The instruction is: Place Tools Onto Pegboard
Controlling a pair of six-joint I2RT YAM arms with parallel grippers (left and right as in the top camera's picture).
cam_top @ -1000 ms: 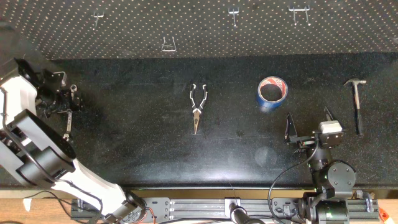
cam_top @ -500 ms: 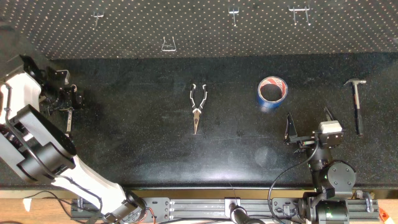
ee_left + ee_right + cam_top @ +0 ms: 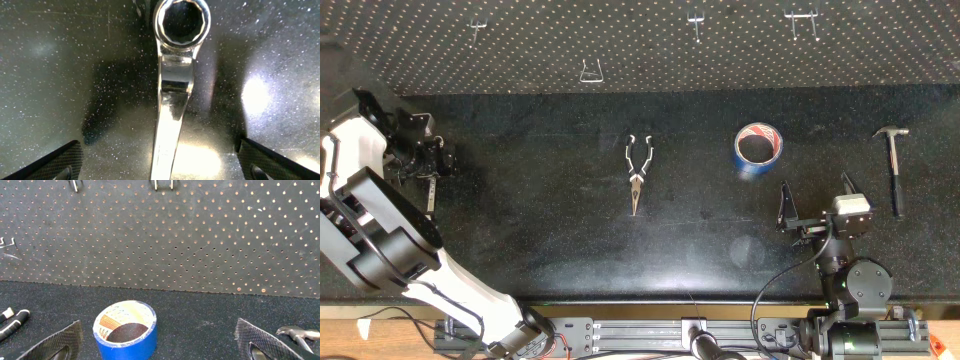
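A silver ring wrench (image 3: 172, 100) lies on the black mat, its ring end (image 3: 181, 20) pointing away from my left gripper (image 3: 161, 172). That gripper is open and low over the wrench, one finger on each side of the shaft. In the top view the left gripper (image 3: 428, 165) is at the far left, over the wrench (image 3: 428, 198). Needle-nose pliers (image 3: 637, 170), a blue tape roll (image 3: 758, 148) and a hammer (image 3: 893, 172) lie further right. My right gripper (image 3: 815, 205) is open near its base, facing the tape roll (image 3: 125, 330).
The pegboard (image 3: 650, 45) stands along the back edge, with metal hooks (image 3: 591, 71) (image 3: 695, 20) (image 3: 801, 18) and one hook (image 3: 477, 24) above the left arm. Pliers handles (image 3: 11, 317) and the hammer head (image 3: 297, 332) flank the tape in the right wrist view.
My left gripper has shifted slightly toward the wrench and come down over its shaft. The right arm and the other tools have not moved.
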